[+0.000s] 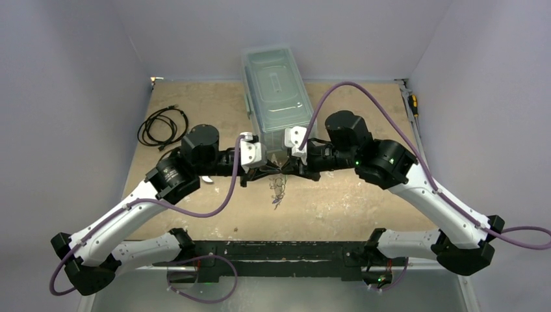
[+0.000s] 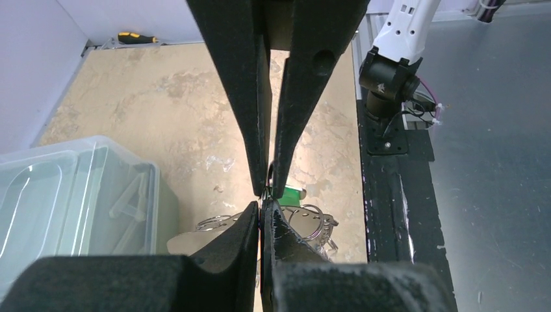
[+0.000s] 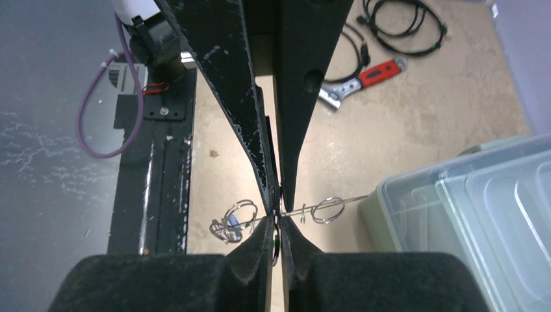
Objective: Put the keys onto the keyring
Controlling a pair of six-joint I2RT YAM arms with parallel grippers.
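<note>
**Tools nose to nose, ring held aloft**

Right tool (image 3: 279,199) is clamped on the keyring (image 2: 310,220) by its wire, above the surface (image 1: 338,201), small rings dangling. Left tool (image 2: 266,188) is pressed together just beside the green key (image 2: 290,193); whether it nips key or ring is unclear. Risk: both pinches are thin, so any opposing pull could twist the wire out and drop everything.

Keyring (image 1: 279,185) before the bin (image 1: 276,84), cables (image 1: 161,127) far left
</note>
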